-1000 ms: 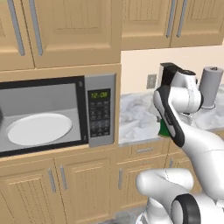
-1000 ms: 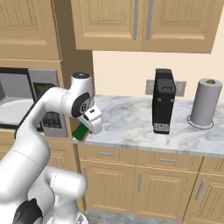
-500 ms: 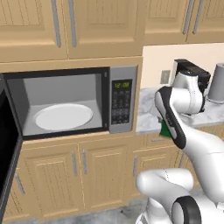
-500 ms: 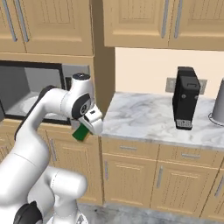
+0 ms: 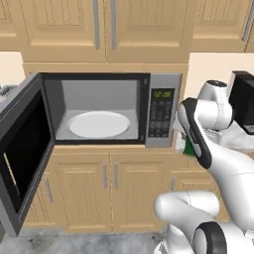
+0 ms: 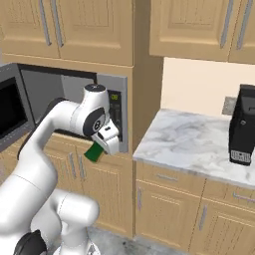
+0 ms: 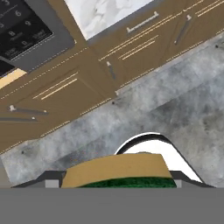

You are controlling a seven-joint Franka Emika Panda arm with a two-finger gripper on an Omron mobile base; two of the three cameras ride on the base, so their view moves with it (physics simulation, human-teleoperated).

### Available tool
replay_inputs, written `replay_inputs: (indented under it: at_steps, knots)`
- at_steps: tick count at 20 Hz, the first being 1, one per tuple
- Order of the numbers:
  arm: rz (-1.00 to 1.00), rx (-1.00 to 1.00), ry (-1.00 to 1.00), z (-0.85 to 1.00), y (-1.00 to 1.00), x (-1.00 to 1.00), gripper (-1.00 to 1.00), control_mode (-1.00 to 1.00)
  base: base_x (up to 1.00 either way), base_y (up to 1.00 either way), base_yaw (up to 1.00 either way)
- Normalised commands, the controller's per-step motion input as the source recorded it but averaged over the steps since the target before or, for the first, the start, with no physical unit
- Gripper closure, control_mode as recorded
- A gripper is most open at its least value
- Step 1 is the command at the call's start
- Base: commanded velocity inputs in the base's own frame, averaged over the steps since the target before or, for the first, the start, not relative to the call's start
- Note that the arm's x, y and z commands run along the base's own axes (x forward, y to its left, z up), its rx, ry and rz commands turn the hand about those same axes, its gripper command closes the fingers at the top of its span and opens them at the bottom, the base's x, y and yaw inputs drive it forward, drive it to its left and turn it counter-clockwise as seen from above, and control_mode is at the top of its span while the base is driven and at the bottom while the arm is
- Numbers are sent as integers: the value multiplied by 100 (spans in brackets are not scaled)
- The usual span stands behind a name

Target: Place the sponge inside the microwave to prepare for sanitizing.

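Note:
The microwave (image 5: 159,84) is built in under the upper cabinets. Its door (image 5: 22,149) is swung wide open to the left, and a white round plate (image 5: 99,124) lies inside. The keypad (image 6: 115,110) with green digits is on its right side. My gripper (image 6: 98,149) hangs just in front of the microwave's right lower corner, pointing down, shut on the sponge (image 6: 93,152), a dark-green block with a yellowish edge. In the hand view the sponge (image 7: 117,171) sits between the fingers above the grey floor. A sliver of the green sponge (image 5: 189,148) peeks out behind my forearm.
A marble counter (image 6: 189,142) runs to the right of the microwave, with a black appliance (image 6: 242,130) standing on it. Wooden cabinets (image 5: 106,191) are below and above. The open door juts into the room at the left.
Both base views have slid as the base drove left, bringing the open microwave toward the middle. The sponge stays in the gripper, and the arm's pose looks unchanged.

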Motion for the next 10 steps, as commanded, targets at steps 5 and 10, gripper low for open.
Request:
replay_inputs:
  at_steps: [5, 10]
  knots:
    - [0, 0, 0, 0, 0, 0, 100, 100, -5, 24, 49]
    - [0, 0, 0, 0, 0, 0, 100, 100, 12, 0, 60]
